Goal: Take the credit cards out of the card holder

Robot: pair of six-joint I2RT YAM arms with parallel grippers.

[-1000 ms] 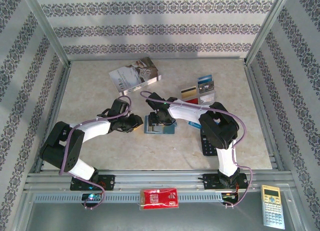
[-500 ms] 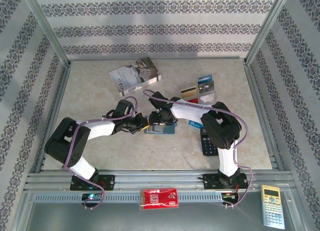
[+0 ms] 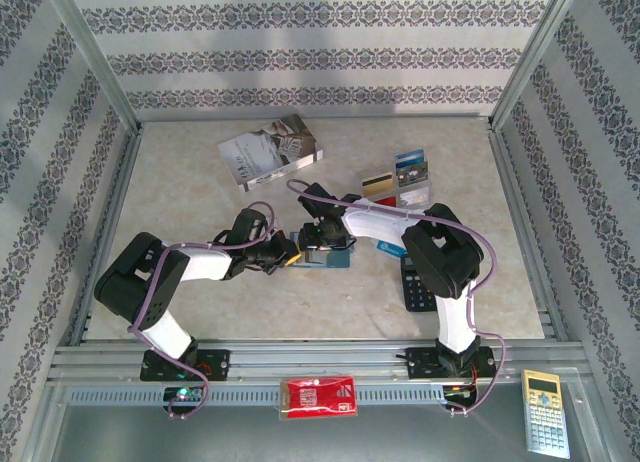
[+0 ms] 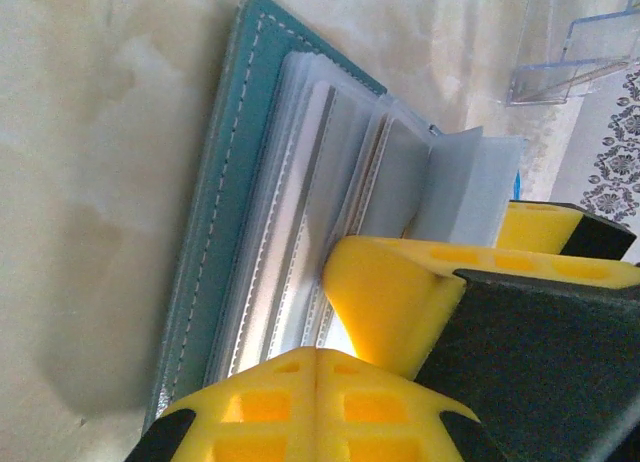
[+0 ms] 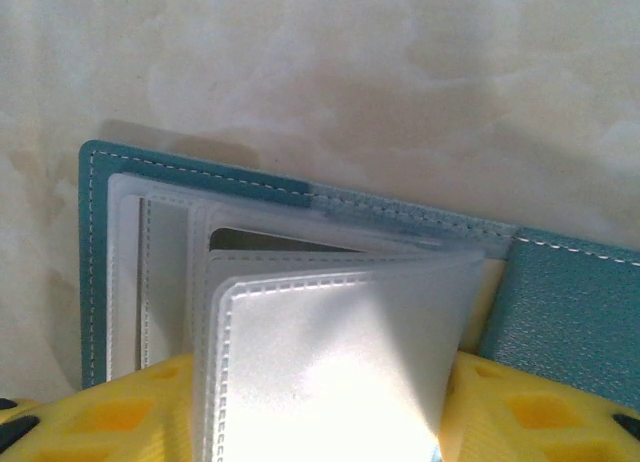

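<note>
Your left claw (image 4: 325,347) is clenched against the sleeve edges of the card holder (image 4: 225,212), which lies open on the desk (image 3: 330,312) between both arms. Your right claw (image 5: 320,432) straddles the fanned plastic sleeves (image 5: 330,352); whether it grips them, I cannot tell. The sleeves look thin, floppy and slick, so pin the stiffer cover and pull at a pocket mouth

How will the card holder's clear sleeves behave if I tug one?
Probably floppy: one clear sleeve bows up off the stack. Likely slick too, given its glossy sheen. The card holder looks thin and light, so a tug may drag it across the table unless pinned.
</note>
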